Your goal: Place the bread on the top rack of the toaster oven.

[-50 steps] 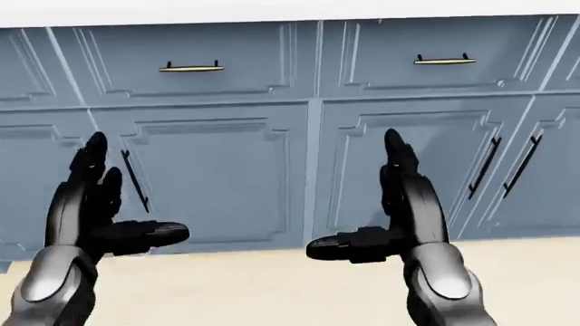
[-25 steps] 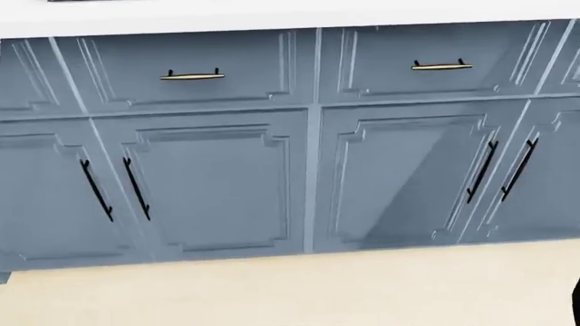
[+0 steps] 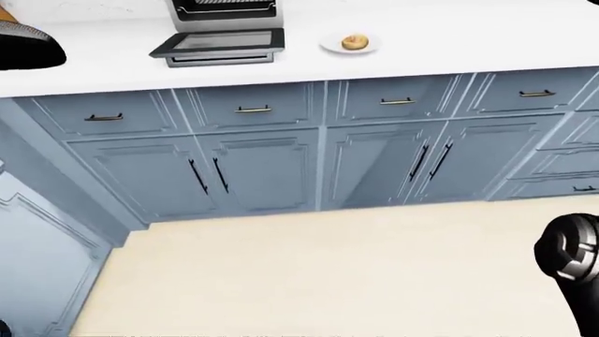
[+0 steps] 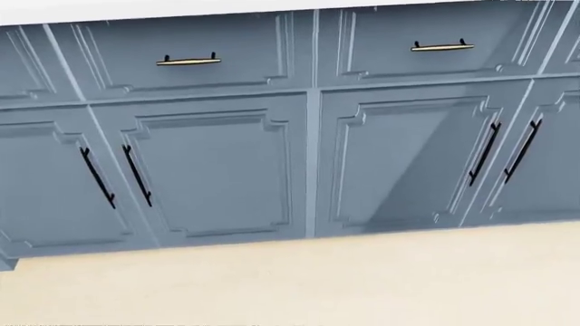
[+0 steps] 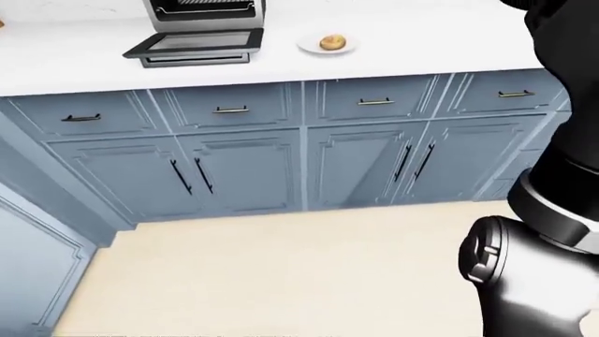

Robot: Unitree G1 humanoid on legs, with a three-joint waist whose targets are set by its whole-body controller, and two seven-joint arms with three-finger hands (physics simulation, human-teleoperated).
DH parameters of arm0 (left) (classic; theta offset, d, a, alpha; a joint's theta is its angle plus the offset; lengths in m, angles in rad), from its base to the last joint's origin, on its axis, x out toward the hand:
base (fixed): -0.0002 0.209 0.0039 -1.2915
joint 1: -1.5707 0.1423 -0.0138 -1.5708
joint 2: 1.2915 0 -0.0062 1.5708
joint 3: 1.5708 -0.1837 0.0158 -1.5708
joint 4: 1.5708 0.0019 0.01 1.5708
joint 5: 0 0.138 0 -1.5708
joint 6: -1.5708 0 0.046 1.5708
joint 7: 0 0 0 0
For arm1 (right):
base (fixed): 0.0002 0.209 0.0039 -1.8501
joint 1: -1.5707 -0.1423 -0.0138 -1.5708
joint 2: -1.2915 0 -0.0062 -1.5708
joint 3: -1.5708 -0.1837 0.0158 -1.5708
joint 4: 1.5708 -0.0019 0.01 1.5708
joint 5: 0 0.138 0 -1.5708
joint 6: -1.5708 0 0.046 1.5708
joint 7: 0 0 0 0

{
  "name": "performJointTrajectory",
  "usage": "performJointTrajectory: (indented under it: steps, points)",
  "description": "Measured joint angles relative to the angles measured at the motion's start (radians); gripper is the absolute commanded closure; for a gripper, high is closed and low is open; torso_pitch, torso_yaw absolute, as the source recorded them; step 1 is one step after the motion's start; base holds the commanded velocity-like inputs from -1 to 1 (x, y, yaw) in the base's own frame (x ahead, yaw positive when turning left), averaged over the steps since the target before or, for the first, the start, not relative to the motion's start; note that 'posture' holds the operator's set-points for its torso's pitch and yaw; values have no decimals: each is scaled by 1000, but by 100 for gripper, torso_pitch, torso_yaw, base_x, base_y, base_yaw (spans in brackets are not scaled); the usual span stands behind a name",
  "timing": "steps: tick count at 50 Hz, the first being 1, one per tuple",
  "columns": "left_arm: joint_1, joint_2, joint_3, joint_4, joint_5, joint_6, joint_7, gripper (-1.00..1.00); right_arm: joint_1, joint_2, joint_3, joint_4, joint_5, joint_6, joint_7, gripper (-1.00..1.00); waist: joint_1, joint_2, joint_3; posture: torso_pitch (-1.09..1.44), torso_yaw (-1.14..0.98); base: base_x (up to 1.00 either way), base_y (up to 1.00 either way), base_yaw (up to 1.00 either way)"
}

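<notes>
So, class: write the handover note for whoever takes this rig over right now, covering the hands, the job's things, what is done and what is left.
Hands: neither hand shows in any view; only black arm parts at the right edge of the eye views and a black robot part at the upper left of the left one.
Things: the bread lies on a small white plate on the white counter. The toaster oven stands to its left, door folded down open.
Done: door open.
Left: walk closer, pick up bread, place it on top rack.

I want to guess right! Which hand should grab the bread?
Probably the right, but neither hand shows now. The small round golden bread sits on a white plate, right of the open black toaster oven, and the robot's black arm shows on that side.
</notes>
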Motion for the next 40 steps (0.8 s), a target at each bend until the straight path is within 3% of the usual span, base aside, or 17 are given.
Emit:
performJointTrajectory:
  steps: [14,33,35,40]
  points:
    - [136,164,-32,34,-276,-187,165,-100,19,-6,19,-2,46,10,-32,-100,-2,17,0,0,0,2,0,0]
    - [261,298,-14,55,-408,-334,212,-100,18,7,26,11,-34,-13,-14,-100,-9,30,4,0,0,4,0,0]
    - [270,313,-22,58,-420,-340,215,-100,19,5,20,22,-37,-7,-15,-100,-5,30,-10,0,0,5,0,0]
    - [293,330,-2,53,-429,-373,218,-100,29,2,21,0,-49,-12,-3,-100,-6,31,-6,0,0,5,0,0]
